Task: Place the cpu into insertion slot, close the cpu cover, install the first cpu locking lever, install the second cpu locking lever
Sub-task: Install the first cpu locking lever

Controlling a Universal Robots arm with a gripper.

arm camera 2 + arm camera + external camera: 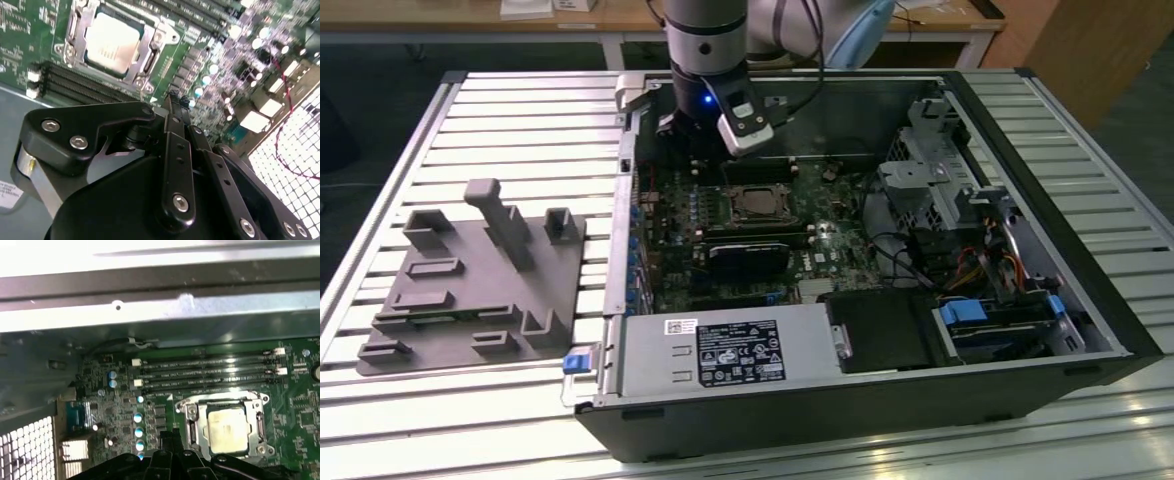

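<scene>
Two steps look done, cpu [111,42] seated under the lowered cover [152,47], so I'm on the levers [74,23], fingers [175,130] together, empty, hovering nearby; hooking one calls for careful tip placement.

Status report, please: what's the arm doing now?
Black gripper shut, empty. Silver-grey square cpu seated nearby, silvery frame cover down over it. Nothing blocking.

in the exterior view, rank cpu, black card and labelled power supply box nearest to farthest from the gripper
1. cpu, mid-case, right by the gripper.
2. black card, next past the cpu, toward the camera.
3. power supply box, farthest, on the side nearest the camera.
</scene>
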